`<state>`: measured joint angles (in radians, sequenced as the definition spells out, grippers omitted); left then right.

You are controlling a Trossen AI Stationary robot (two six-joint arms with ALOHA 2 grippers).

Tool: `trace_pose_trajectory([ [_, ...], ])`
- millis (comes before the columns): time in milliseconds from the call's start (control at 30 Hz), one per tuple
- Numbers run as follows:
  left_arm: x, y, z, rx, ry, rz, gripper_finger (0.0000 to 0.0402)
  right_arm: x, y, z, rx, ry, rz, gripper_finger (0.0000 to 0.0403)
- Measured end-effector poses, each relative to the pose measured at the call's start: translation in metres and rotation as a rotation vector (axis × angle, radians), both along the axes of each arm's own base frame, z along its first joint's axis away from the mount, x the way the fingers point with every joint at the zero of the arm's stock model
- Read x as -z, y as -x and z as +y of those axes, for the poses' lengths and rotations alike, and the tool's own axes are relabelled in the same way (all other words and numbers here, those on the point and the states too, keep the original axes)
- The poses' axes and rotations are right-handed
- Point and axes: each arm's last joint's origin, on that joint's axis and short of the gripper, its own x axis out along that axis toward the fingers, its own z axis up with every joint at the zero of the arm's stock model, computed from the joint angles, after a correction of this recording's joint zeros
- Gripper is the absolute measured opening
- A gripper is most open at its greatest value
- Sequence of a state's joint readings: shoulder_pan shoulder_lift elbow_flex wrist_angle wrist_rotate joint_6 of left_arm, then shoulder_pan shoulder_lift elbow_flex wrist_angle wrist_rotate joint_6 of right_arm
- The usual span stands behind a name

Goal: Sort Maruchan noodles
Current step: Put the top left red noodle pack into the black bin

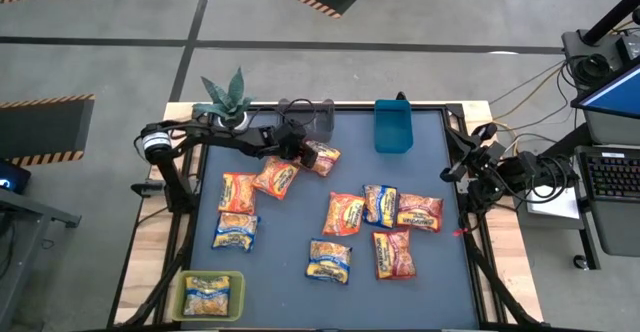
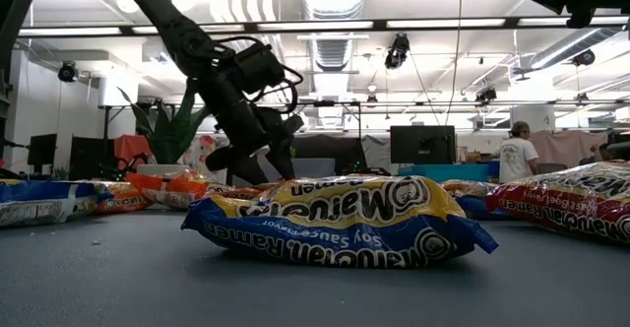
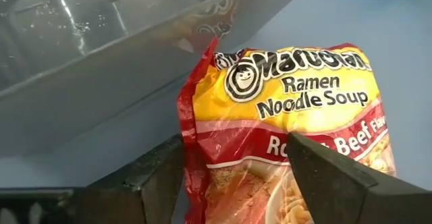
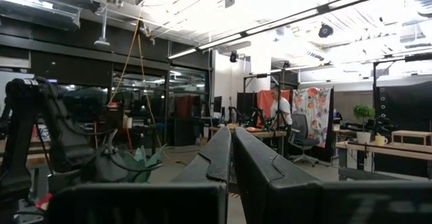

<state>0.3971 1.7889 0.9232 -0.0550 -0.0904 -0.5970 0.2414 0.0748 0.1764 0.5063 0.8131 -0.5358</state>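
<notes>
L gripper (image 1: 305,152) at the worktop's far edge, fingers spread round a red-and-yellow plastic beef ramen packet (image 3: 290,116) lying just beside the clear plastic bin (image 3: 101,55), prob lined up for pickup. R gripper (image 4: 231,158) closed, parked by right edge.

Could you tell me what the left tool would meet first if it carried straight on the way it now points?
Most likely the red beef Maruchan packet, which lies between the left tool's open fingers. Just beyond it is the clear bin, though depth is hard to judge.
</notes>
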Motion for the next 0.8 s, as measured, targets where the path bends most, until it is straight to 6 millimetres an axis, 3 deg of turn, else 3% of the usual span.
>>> trace_pose_trajectory([
  [267, 0.005, 0.002, -0.002, -0.016, 0.008, -0.002, 0.0184, 0.000, 0.000, 0.000, 0.000, 0.000, 0.000, 0.0009],
  [800, 0.003, -0.001, -0.013, -0.008, -0.033, 0.008, 0.0036, 0.000, 0.000, 0.000, 0.002, 0.005, 0.004, 0.0009],
])
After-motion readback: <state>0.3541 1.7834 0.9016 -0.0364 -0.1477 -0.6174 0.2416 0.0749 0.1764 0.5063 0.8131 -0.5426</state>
